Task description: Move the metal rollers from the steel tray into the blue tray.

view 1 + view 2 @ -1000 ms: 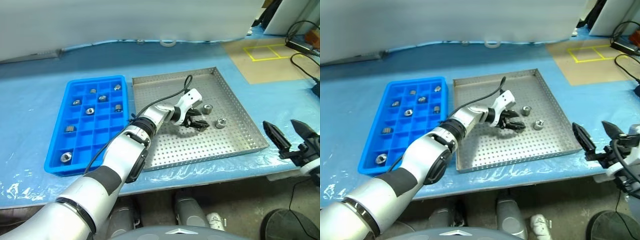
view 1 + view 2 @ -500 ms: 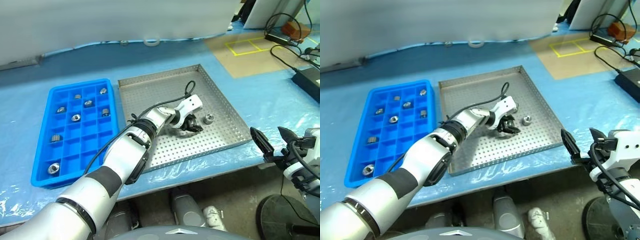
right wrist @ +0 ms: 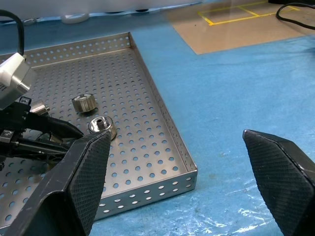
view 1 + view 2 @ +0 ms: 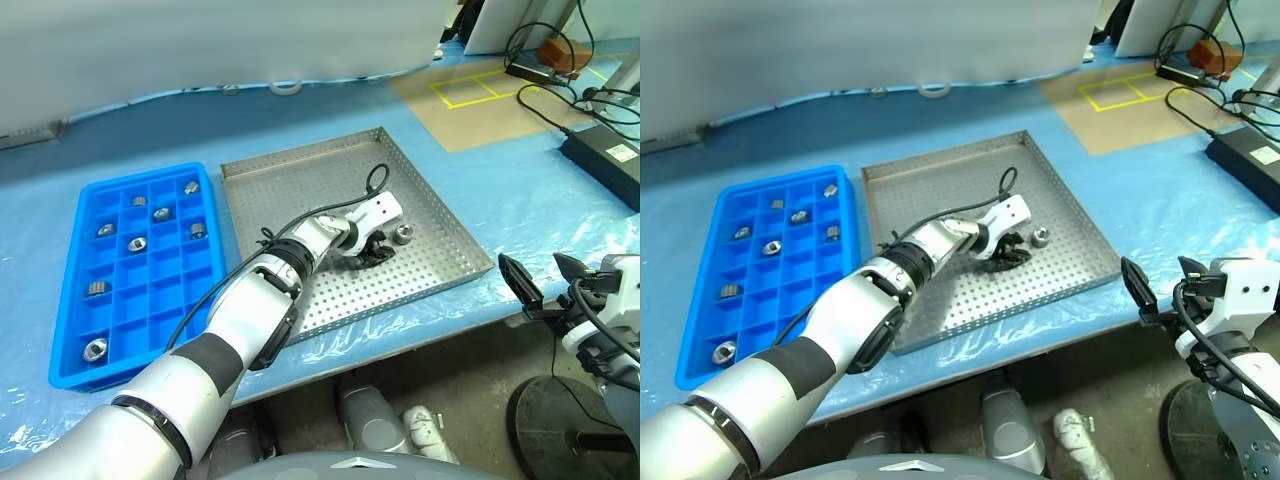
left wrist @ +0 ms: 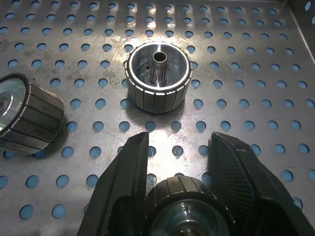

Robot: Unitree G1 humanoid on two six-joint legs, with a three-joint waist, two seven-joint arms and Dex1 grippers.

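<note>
On the blue-covered tabletop point(image 4: 560, 215), the blue tray point(image 4: 60, 350) lay farthest to the left, its grid of square compartments holding eight metal rollers point(image 4: 137, 243), each in a cell of its own: six in the far rows, one partway down the left side and one in the near left corner. Just beside it to the right sat the steel tray point(image 4: 300, 175), with its perforated floor and low walls. The left gripper point(image 4: 368, 254) reached down onto the middle of that floor, its two black fingers point(image 5: 125, 189) closed on a roller point(image 5: 181, 209) that was pressed between them and still low against the holes. Two more rollers lay loose on the floor near it: one point(image 5: 157, 75) stood on its end, with its centre hole facing up, just ahead of the fingertips, and another point(image 5: 27, 114) lay tilted off to one side. Further right, past the steel tray's near corner and off the tabletop's front edge, the right gripper point(image 4: 548, 279) hung in the air with its fingers spread wide apart, holding nothing. At the far right of the tabletop lay a tan mat point(image 4: 490, 105) marked with yellow tape, along with black cables point(image 4: 545, 45).
</note>
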